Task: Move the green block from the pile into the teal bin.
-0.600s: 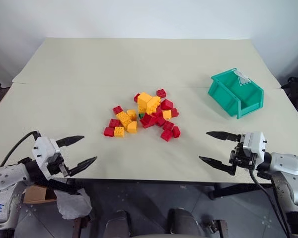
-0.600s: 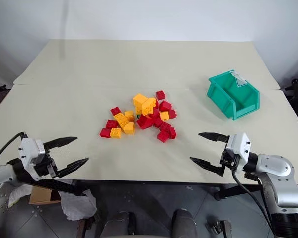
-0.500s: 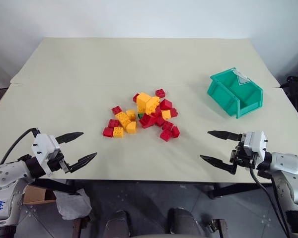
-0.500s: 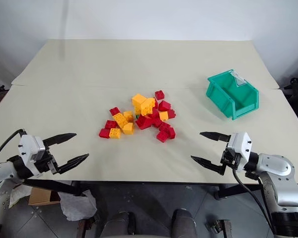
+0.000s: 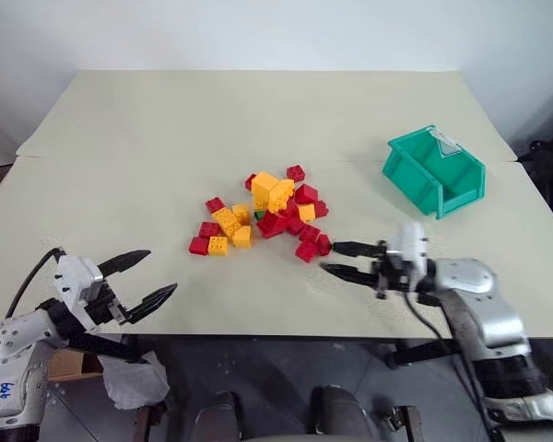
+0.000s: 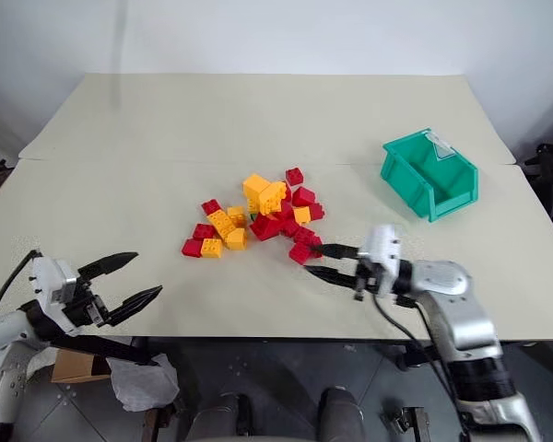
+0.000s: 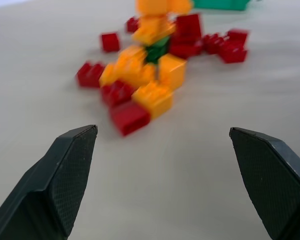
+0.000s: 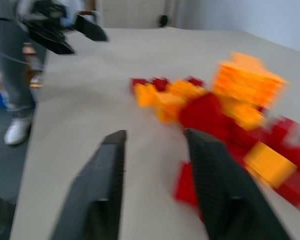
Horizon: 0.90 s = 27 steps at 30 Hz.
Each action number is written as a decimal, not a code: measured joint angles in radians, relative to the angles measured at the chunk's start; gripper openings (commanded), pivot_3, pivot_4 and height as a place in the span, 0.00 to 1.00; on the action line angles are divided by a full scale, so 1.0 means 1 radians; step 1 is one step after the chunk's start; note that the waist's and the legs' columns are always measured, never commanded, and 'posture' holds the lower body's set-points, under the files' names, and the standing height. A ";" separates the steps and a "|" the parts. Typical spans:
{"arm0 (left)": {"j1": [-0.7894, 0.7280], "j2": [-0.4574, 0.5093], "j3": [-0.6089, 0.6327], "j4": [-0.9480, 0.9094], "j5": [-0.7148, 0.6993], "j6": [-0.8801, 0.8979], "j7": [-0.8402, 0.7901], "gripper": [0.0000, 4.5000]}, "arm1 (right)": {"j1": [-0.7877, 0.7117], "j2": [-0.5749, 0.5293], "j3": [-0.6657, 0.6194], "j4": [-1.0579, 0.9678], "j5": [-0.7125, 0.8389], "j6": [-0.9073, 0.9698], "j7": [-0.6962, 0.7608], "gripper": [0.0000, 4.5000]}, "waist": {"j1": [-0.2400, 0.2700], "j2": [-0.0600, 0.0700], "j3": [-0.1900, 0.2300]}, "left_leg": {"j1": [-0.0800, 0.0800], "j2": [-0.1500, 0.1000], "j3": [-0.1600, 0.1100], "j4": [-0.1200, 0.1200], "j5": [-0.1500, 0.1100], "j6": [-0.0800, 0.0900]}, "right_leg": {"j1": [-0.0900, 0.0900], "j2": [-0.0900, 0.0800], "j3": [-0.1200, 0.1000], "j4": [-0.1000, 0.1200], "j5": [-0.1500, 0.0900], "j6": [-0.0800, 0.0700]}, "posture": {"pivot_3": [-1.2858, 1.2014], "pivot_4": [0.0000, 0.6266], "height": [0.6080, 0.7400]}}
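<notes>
Right claw (image 5: 332, 259) sits low over the table with its two black fingers parted only narrowly and nothing between them, tips just beside the red bricks at the near right edge of the pile (image 5: 263, 215). Pointing level toward the robot's left, it looks set to reach into the cluster from the side rather than from above. The narrow gap suits a single small brick, so this reads as the approach before a pick.

Green block (image 5: 262, 215) lies near the middle of the pile, mostly hidden, wedged among yellow-orange and red bricks; from the left wrist view it shows as a dark green patch (image 7: 157, 51) tucked under the tall yellow-orange stack. Several red bricks lie between the claw and it, so getting there will likely mean nudging neighbours aside or coming in higher.

Left claw (image 5: 138, 279) hangs wide open and empty at the near left edge of the table (image 5: 258, 110), well apart from the pile and out of the way.

Teal bin (image 5: 434, 171) stands empty on the far right, cut-away front angled toward the near edge of the table, handy for the right arm.
</notes>
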 measured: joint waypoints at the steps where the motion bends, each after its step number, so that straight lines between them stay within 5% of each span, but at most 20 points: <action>1: 0.020 -0.005 0.013 0.011 0.000 -0.005 0.003 1.00 | -0.033 0.028 0.043 0.010 -0.028 0.008 -0.006 0.09 | -0.001 0.000 0.000 | 0.000 0.000 0.000 0.000 0.000 0.000 | 0.000 0.000 0.000 0.000 0.000 0.000 | 0.52 0.24 1.00; 2: 0.033 -0.010 0.019 0.014 0.000 -0.007 0.008 1.00 | -0.056 0.055 0.074 0.023 -0.047 0.013 -0.014 0.01 | 0.001 -0.001 0.000 | 0.000 0.000 0.000 0.000 0.000 0.000 | 0.000 0.000 0.000 0.000 0.000 0.000 | 0.52 0.24 1.00; 6: 0.116 -0.050 0.051 -0.012 0.000 -0.026 0.029 1.00 | -0.173 0.188 0.214 0.137 -0.163 0.035 -0.078 0.01 | 0.001 -0.002 -0.001 | 0.000 0.000 0.000 0.001 0.000 0.000 | 0.000 0.000 0.000 0.001 0.000 0.000 | 0.52 0.24 1.00; 12: 0.132 -0.078 0.023 -0.128 -0.007 0.032 0.080 1.00 | -0.414 0.344 0.235 0.490 -0.292 -0.021 -0.223 0.01 | 0.001 -0.002 -0.001 | -0.001 0.000 -0.001 0.003 0.000 0.000 | 0.000 0.000 0.000 0.003 0.000 0.000 | 0.52 0.24 1.00; 27: 0.034 -0.090 -0.038 -0.178 -0.008 0.049 0.135 1.00 | -0.756 0.353 0.097 1.147 -0.436 -0.272 -0.491 0.01 | -0.038 -0.001 0.000 | -0.001 0.000 0.000 -0.001 0.001 -0.001 | -0.002 0.000 0.000 0.003 0.000 0.000 | 0.52 0.24 1.00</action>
